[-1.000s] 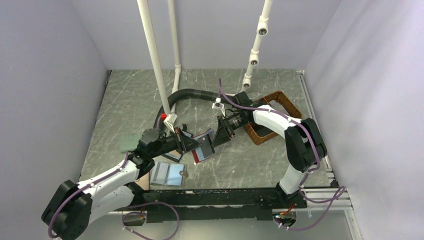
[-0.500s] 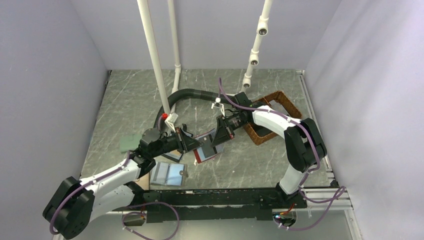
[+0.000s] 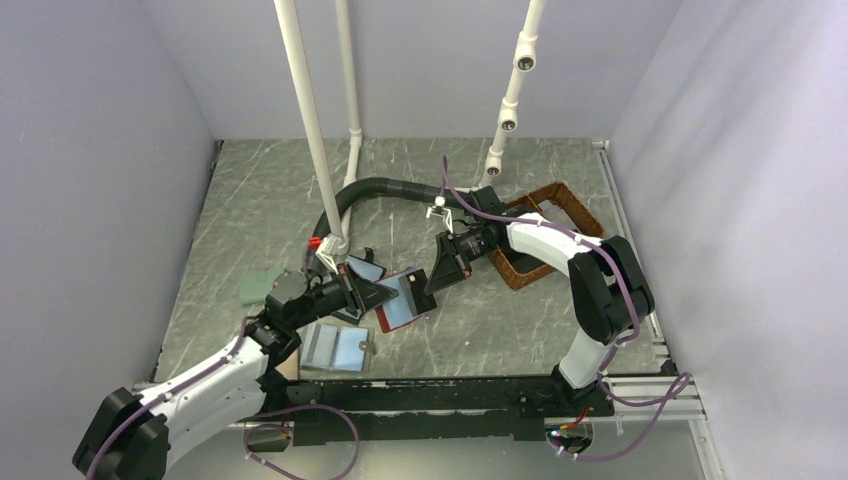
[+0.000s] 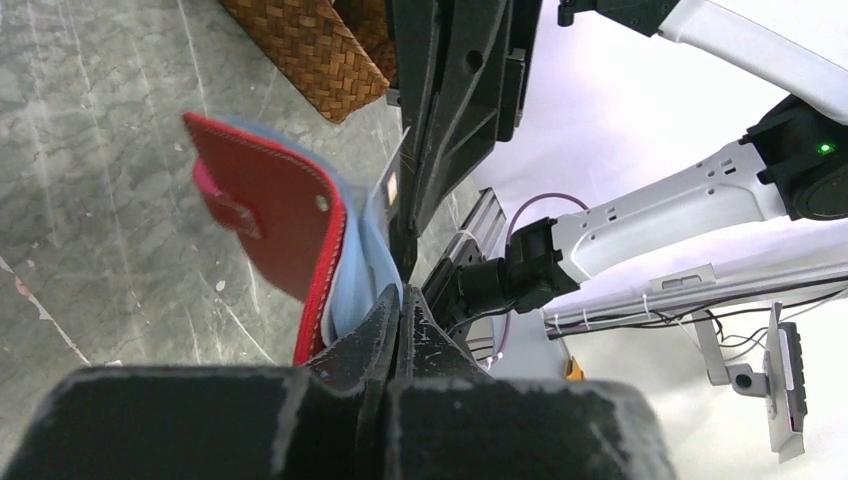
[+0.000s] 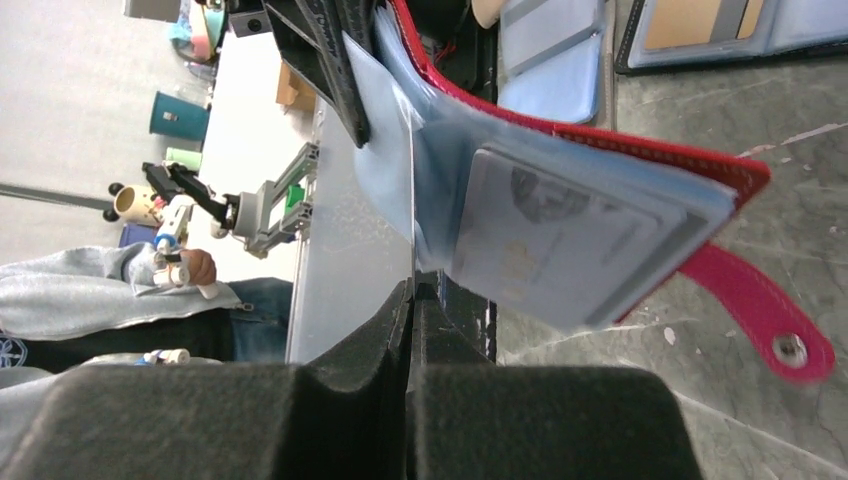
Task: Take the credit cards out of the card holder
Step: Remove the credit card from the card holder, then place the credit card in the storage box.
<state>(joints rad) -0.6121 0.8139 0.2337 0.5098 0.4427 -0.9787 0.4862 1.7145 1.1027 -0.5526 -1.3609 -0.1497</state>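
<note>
Both claws are pinched tight in mid-air over the middle of the grey marbled worktop (image 3: 260, 190): the left gripper (image 3: 372, 294) is clamped on one edge of the flat red stitched card holder (image 3: 405, 303) with pale blue pockets, and the right gripper (image 3: 432, 283) on a thin black card (image 5: 411, 200) at its opposite side. One greyish credit card (image 5: 560, 240) sits in a clear pocket, and a grey-blue folding wallet (image 3: 337, 347) lies open near the worktop's near edge.
</note>
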